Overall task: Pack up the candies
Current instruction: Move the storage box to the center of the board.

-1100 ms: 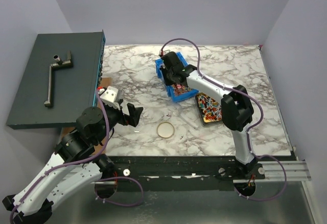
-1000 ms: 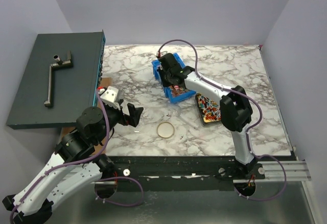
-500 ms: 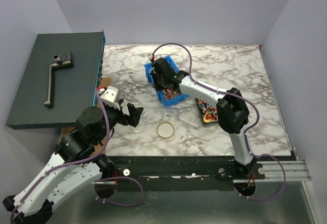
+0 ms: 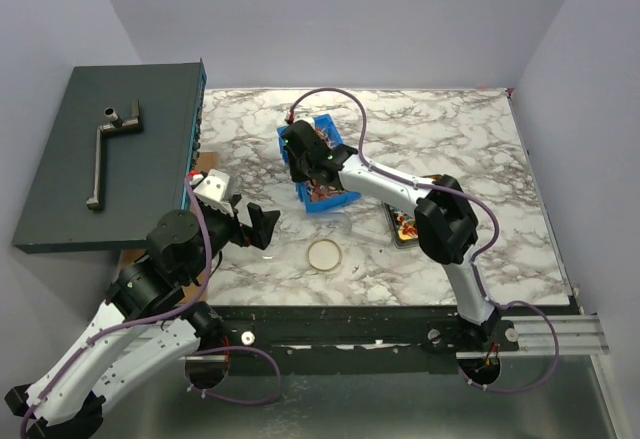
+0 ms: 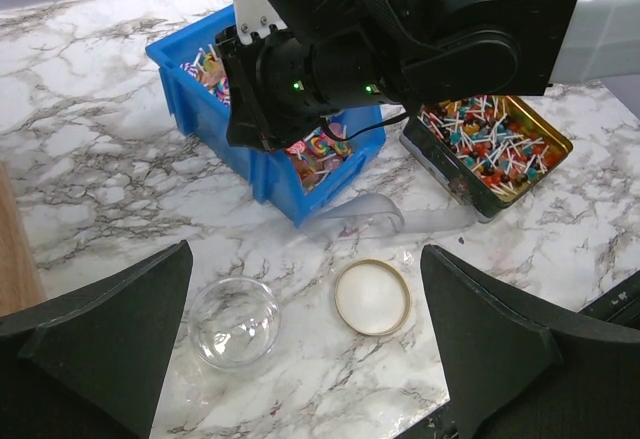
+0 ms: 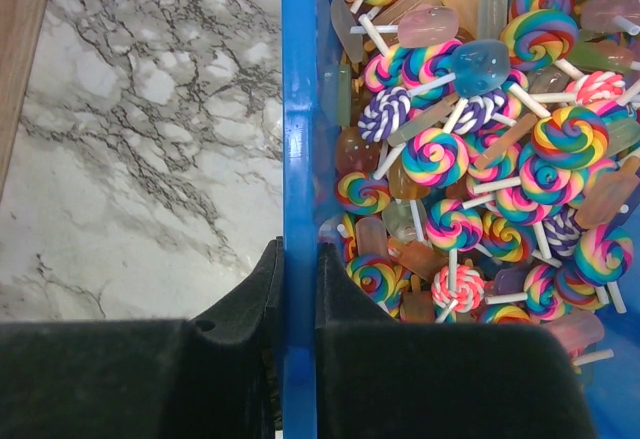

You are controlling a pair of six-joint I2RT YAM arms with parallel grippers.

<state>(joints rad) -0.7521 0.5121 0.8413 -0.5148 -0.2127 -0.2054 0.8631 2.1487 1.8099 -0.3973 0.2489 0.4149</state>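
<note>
The right gripper [image 6: 298, 259] is pinched narrow on the left wall of the blue bin [image 6: 298, 109], one finger outside and one inside, so the candies [image 6: 470, 159], swirl lollipops heaped to the rim, lie just beside its inner finger. A second lot fills the gold tin [image 5: 560, 141], which sits on the marble table [image 5: 90, 159] just right of the bin. The left gripper [image 5: 305, 254] hangs with its jaws spread wide and holds nothing, above the near part of the table, where a round gold lid [image 5: 372, 297] and a clear dome [image 5: 233, 321] lie apart. Bare marble stretches left of the bin as far as a raised dark panel [image 4: 110, 159].
</note>
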